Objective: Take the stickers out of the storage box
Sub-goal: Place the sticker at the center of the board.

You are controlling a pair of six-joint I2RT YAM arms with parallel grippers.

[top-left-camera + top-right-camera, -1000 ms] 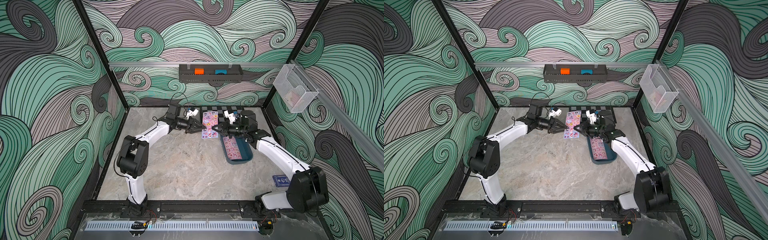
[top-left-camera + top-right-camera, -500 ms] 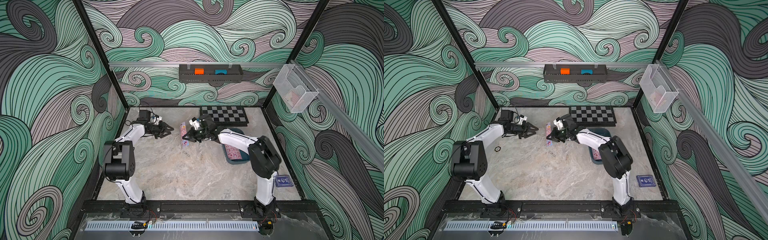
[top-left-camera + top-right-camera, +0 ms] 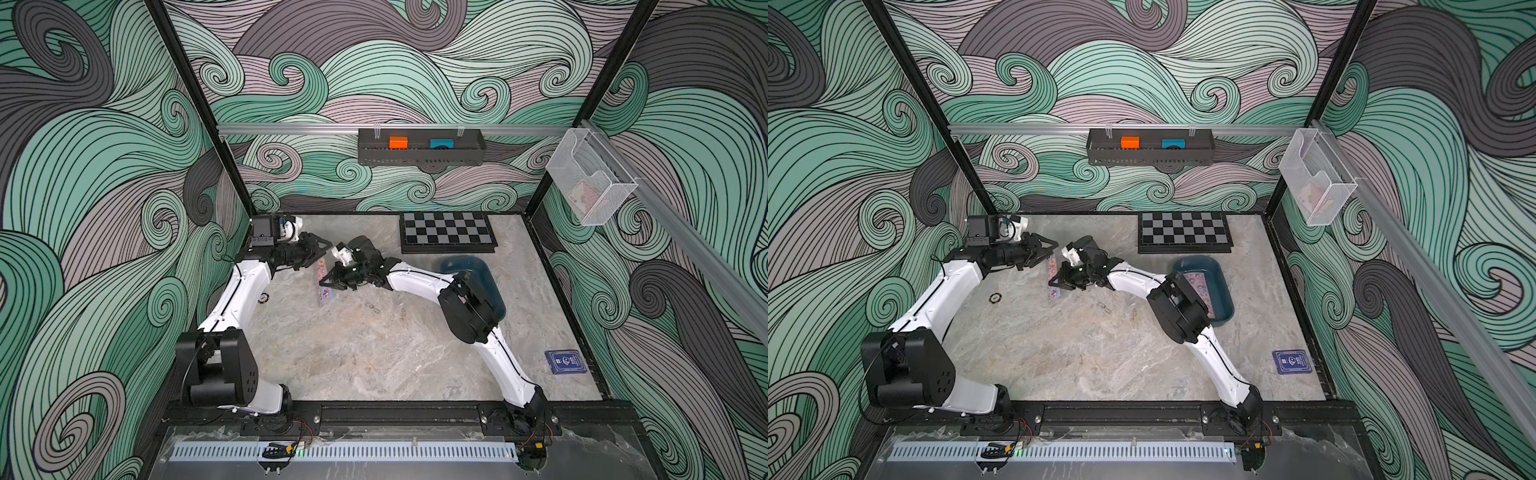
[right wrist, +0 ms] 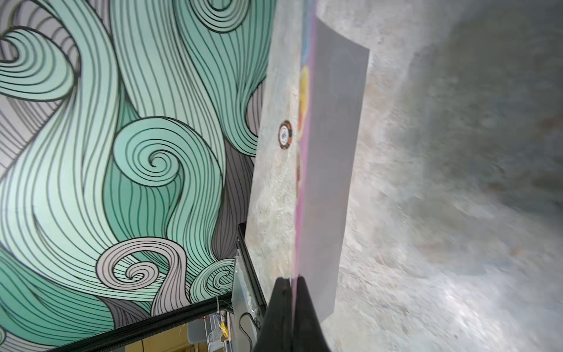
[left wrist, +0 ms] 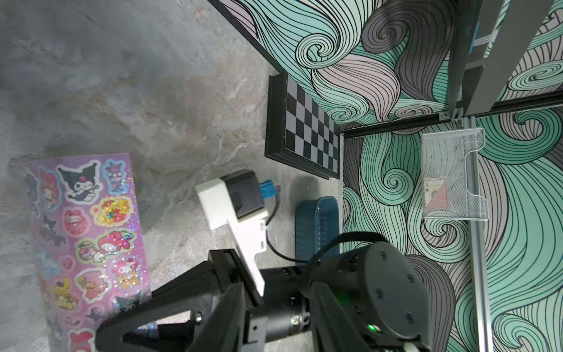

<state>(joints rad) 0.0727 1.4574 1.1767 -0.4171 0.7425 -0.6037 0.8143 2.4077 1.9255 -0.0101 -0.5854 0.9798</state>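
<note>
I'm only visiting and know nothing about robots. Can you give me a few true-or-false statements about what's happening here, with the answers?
1. The right gripper is clamped on a purple sheet of cartoon stickers. True.
2. The shallow dark teal plastic storage box is empty. False: more sticker sheets lie inside.
3. The left gripper grips the same sheet. False: its jaws stand open and hold nothing.
4. A folded black-and-grey chessboard lies by the back wall. True.
5. The small dark blue card pack sits in the clear wall bin. False: it lies on the tabletop.

stickers [image 5: 88, 237]: 1 out (perhaps more boxed) | chessboard [image 3: 446, 232]: 1 | chip [image 3: 994, 297]: 1 | box [image 3: 1196, 260]: 1
</note>
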